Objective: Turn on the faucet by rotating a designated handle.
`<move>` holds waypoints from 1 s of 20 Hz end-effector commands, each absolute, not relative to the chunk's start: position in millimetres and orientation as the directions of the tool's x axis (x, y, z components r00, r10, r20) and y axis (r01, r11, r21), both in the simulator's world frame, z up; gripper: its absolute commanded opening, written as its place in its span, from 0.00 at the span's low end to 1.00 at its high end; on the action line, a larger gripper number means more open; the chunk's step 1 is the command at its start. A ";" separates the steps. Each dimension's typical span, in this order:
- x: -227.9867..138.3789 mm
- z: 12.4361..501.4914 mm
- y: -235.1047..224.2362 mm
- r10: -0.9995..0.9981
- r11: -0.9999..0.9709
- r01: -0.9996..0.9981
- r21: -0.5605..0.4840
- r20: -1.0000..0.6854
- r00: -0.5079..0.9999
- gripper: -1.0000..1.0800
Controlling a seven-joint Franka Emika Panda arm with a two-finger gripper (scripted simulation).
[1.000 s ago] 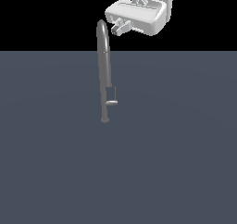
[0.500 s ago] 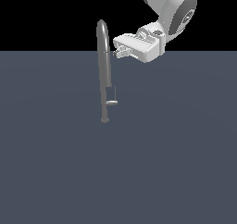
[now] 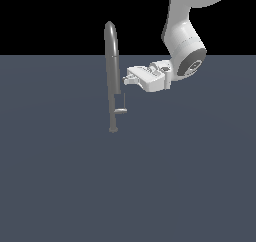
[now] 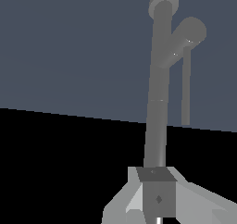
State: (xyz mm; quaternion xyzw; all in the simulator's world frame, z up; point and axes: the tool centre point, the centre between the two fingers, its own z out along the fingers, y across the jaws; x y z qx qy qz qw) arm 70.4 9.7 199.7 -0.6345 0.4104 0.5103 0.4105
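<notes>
Since a second ago the white arm has swung down from above the spout, and its jaws [image 3: 128, 78] now sit level with the upper half of the tall slim grey metallic faucet post [image 3: 112, 76], just beside it on the exterior view's right. The hand lies horizontal with its tip toward the post, probably so it can drop onto the tiny light-silver handle stub with its thin upright rod [image 3: 121, 109], which juts from the post lower down, near the small round base. Whether the jaws are parted or closed cannot be told from either view; they appear to hold nothing. The faucet stands on the plain slate-grey counter [image 3: 60, 186], upright and leaning slightly. Nothing else stands on the counter. The post itself is the main obstacle, being very close to the fingertips.
</notes>
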 end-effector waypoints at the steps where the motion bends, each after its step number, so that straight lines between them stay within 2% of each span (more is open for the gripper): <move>1: 74.7 184.1 12.3 -0.071 -0.289 -0.955 -0.073 -0.993 0.097 0.00; 10: 80.6 150.2 20.1 -0.004 -0.216 -0.976 -0.005 -1.000 0.006 0.00; 20: 74.8 149.9 19.8 0.000 -0.212 -0.977 -0.001 -1.000 0.001 0.00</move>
